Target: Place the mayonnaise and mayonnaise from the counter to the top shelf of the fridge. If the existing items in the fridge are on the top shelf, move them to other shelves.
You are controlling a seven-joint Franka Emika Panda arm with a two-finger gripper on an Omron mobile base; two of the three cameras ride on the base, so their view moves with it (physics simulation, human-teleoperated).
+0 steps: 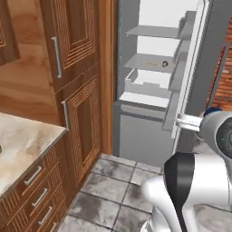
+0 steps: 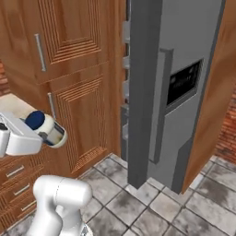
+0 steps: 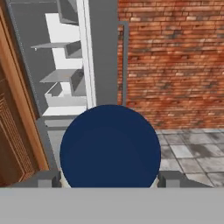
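In front of open fridge (image 1: 154, 68): gripper (image 3: 109, 178) clamped on mayonnaise jar (image 2: 46, 128), blue lid facing hand camera, jar in air near wooden cabinet (image 2: 73, 69); small tan item (image 1: 165, 64) on middle shelf (image 1: 152, 65)

White arm (image 1: 190, 186) rises from its base, elbow bent, wrist level. Gripper (image 2: 46, 131) points sideways, jaws spread wide and clamped around a jar (image 2: 46, 129).
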